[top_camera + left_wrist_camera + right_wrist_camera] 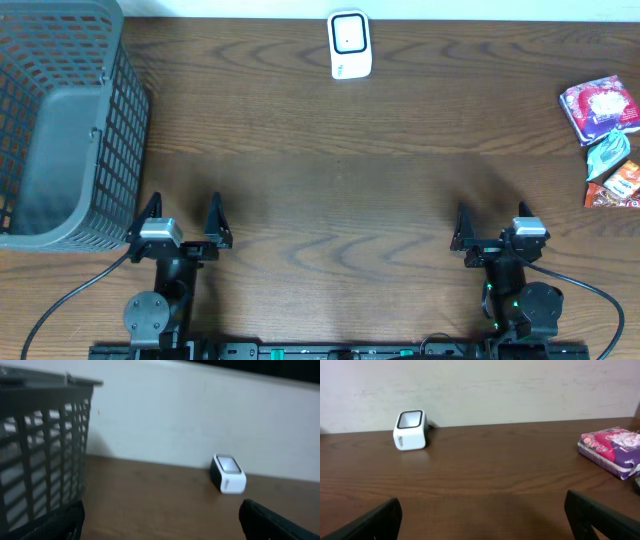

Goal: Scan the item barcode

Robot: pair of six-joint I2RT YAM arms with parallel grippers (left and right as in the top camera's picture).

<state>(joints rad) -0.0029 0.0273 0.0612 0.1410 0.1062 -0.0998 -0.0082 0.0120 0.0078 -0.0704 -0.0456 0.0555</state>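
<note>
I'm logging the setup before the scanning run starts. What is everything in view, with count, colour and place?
table: one, dark brown wood, under everything
basket: one, grey mesh, far left corner, nothing seen inside
scanner: one, white with a dark window, far edge near the middle, by the wall
purple packet: one, purple and pink, right edge, farthest of the three packets
teal packet: one, teal and silver, right edge, between the other two
orange packet: one, orange and red, right edge, nearest, partly cut off
left pincer: one, black, near edge on the left, open, empty
right pincer: one, black, near edge on the right, open, empty
</note>
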